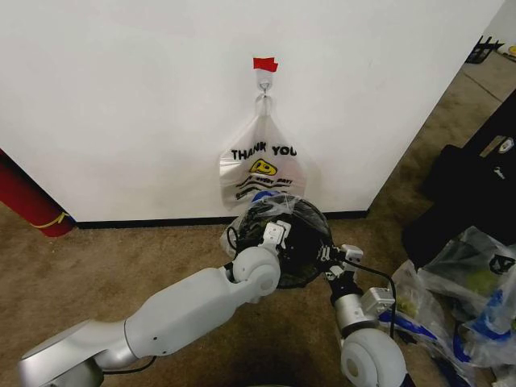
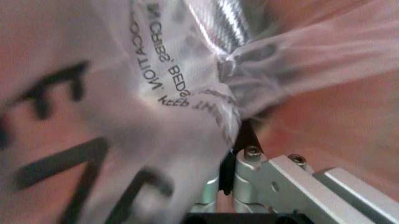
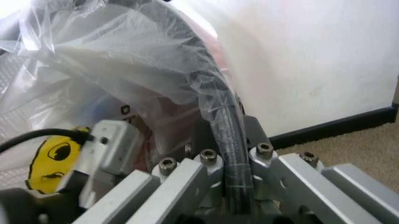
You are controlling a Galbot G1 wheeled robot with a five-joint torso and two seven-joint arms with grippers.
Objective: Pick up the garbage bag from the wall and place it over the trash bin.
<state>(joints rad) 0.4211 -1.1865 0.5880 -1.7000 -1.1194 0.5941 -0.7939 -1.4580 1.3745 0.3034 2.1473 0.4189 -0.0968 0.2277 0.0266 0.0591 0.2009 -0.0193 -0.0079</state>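
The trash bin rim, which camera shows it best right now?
The right wrist view: the trash bin rim runs straight between the right gripper fingers, draped in the garbage bag. The head view shows the whole bin from above, partly behind both arms. The left wrist view shows bag plastic, not the rim.

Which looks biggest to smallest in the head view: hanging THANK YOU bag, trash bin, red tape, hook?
1. THANK YOU bag and trash bin: alike; the bin is nearer and partly hidden, so unranked.
2. red tape
3. hook
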